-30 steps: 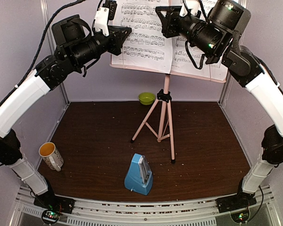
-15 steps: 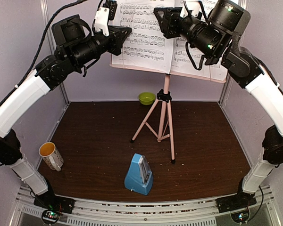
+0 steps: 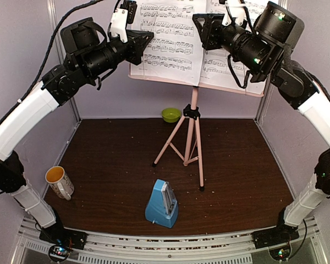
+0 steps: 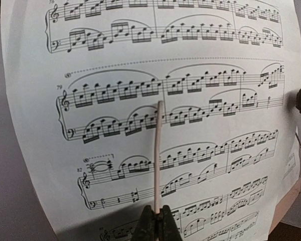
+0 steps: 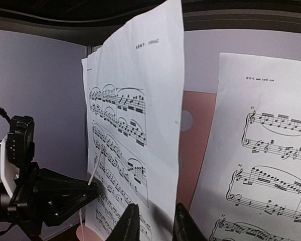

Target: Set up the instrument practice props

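Note:
The pink tripod music stand (image 3: 191,137) stands at the back middle, its desk (image 5: 198,150) raised high. Two sheet-music pages lean on it: the left page (image 3: 168,38) and the right page (image 3: 231,69). My left gripper (image 3: 147,39) is shut on a thin pink rod (image 4: 157,160) that lies against the left page (image 4: 140,75). My right gripper (image 3: 201,27) is open, its fingers (image 5: 128,223) either side of the left page's right edge (image 5: 160,100), which curls off the desk. The blue metronome (image 3: 162,204) stands upright near the front.
A white mug with orange inside (image 3: 59,181) stands at the front left. A lime-green bowl (image 3: 171,114) sits by the back wall behind the stand's legs. Grey walls close in left, right and back.
My right gripper and arm have shifted a little to the right along the pages. The left arm, stand and metronome have not moved.

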You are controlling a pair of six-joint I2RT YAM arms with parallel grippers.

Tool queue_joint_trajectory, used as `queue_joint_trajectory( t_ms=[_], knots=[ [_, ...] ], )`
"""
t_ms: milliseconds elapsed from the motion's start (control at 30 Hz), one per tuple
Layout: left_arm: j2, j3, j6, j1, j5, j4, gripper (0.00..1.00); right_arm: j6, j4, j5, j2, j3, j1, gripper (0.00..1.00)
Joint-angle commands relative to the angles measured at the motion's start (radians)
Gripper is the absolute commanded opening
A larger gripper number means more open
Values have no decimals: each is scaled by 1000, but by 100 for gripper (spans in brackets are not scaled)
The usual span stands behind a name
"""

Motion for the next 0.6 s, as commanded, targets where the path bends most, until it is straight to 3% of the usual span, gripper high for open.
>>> queue_joint_trajectory(
  t_ms=[0,200,567],
  knots=[
    [5,-1,16,-5,29,89,0,2,30,11,-26,-13,4,19],
    [7,1,19,-5,35,88,0,-2,36,-14,2,3,4,2],
    [8,-2,21,-5,32,96,0,-11,38,-29,36,39,2,0]
  ],
)
